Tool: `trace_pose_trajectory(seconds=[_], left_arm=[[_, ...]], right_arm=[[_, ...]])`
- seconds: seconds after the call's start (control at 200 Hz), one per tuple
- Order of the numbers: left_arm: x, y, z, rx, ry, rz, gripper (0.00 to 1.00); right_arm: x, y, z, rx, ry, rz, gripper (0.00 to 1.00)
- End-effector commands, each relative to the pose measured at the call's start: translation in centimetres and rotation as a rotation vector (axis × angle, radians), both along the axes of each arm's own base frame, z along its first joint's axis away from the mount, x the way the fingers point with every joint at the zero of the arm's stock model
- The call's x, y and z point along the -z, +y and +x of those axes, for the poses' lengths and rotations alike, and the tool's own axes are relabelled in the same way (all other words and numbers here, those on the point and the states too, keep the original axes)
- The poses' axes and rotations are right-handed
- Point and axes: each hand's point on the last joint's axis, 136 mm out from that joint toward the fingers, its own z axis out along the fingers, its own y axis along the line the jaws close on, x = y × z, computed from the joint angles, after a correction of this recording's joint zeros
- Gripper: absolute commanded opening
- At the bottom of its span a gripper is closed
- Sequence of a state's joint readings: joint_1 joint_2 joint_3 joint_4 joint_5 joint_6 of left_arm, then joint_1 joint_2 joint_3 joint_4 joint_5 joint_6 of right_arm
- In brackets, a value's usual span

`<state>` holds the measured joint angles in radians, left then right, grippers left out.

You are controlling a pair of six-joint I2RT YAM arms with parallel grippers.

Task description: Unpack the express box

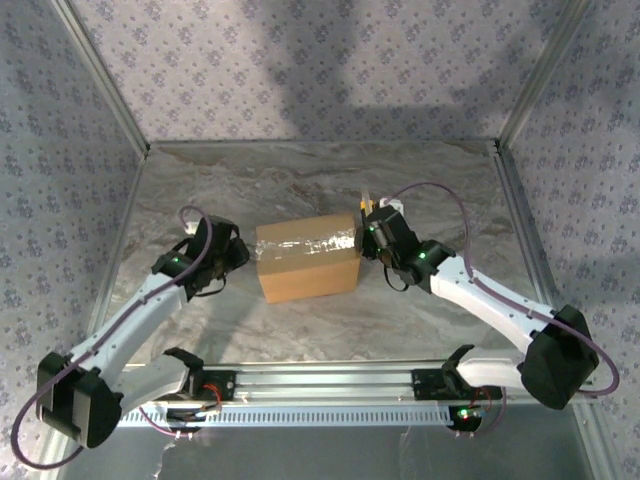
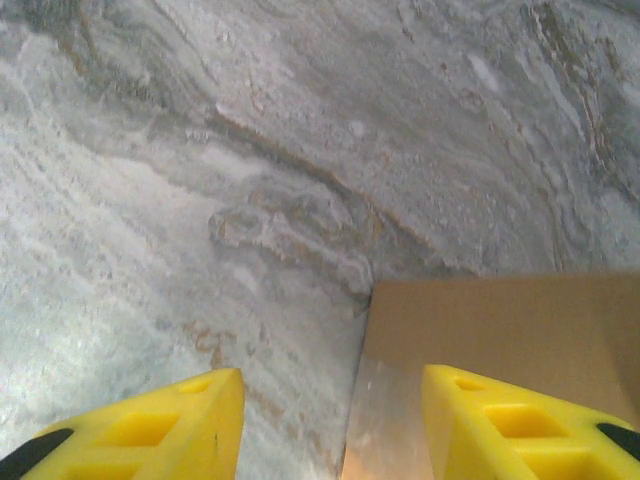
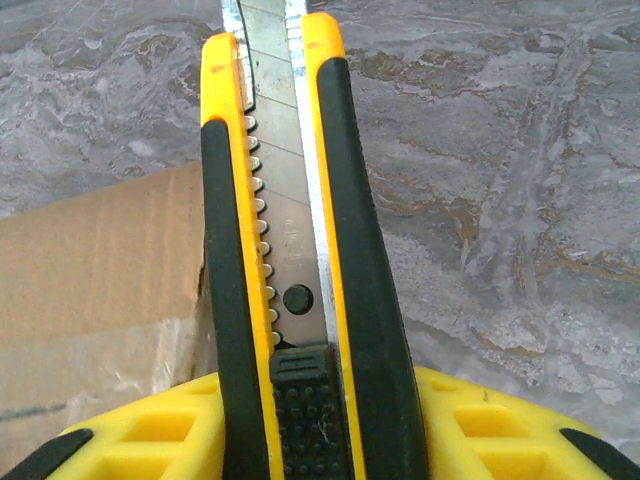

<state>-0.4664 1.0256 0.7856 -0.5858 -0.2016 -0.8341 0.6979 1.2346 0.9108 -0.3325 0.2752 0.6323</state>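
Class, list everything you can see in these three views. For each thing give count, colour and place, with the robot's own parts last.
express box: one, brown cardboard, middle of the table
clear tape: one strip, shiny, across the box's top
utility knife: one, yellow and black, by the box's right end
table: one, grey marbled, under everything
walls: three, pale floral pattern, around the table
left gripper: one, yellow fingers, open, at the box's left end
right gripper: one, yellow fingers, shut on the utility knife
arms: two, white and black, near edge

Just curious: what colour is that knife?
Yellow and black. The utility knife shows best in right wrist view.
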Motion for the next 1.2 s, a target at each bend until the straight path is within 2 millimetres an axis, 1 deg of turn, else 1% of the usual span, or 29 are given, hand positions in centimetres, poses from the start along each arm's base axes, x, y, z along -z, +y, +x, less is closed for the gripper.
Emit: trace_pose_trajectory(seconds=[0.0,0.15,0.255,0.365,0.415,0.485,0.555,0.57,0.64,0.825,0.94,1.014,1.089,1.199], left_arm=[[0.4,-0.2,-3.2,0.074,0.072,-0.026,0.51],[0.6,-1.3,-6.7,0.152,0.113,-0.069,0.51],[1.5,-3.1,-8.7,0.198,0.144,-0.128,0.51],[2.5,-5.3,-10.1,0.243,0.163,-0.167,0.51],[2.8,-6.0,-10.5,0.261,0.167,-0.169,0.51],[3.3,-6.3,-10.8,0.270,0.172,-0.160,0.51],[3.4,-6.6,-10.5,0.270,0.167,-0.166,0.51],[3.0,-7.1,-10.1,0.273,0.143,-0.186,0.51],[2.4,-7.9,-9.3,0.275,0.109,-0.207,0.51],[1.4,-8.9,-7.2,0.265,0.052,-0.187,0.51],[1.3,-8.4,-6.3,0.226,0.043,-0.135,0.51],[1.8,-7.6,-5.7,0.184,0.053,-0.105,0.51],[2.2,-7.0,-5.1,0.155,0.065,-0.103,0.51],[2.1,-6.1,-4.3,0.116,0.060,-0.102,0.51]], right_arm=[[-0.6,-0.9,-0.4,0.013,-0.001,0.013,0.00],[-1.0,-1.4,-0.2,0.021,-0.002,0.034,0.00],[-1.2,-1.7,0.0,0.027,-0.006,0.041,0.00],[-1.6,-1.8,0.0,0.030,-0.010,0.052,0.00],[-1.7,-1.8,0.0,0.029,-0.011,0.056,0.00],[-1.8,-1.9,-0.1,0.025,-0.012,0.061,0.00],[-1.9,-1.9,-0.3,0.025,-0.013,0.064,0.00],[-1.9,-2.0,-0.3,0.024,-0.013,0.064,0.00],[-2.0,-2.1,-0.4,0.026,-0.015,0.064,0.00],[-1.8,-2.3,-0.7,0.026,-0.011,0.062,0.00],[-1.8,-2.1,-0.9,0.016,-0.007,0.068,0.00],[-1.8,-2.0,-0.9,0.010,-0.007,0.074,0.00],[-2.0,-1.6,-0.8,-0.032,-0.021,0.057,0.00],[-2.1,-1.5,-0.8,-0.048,-0.024,0.046,0.00]])
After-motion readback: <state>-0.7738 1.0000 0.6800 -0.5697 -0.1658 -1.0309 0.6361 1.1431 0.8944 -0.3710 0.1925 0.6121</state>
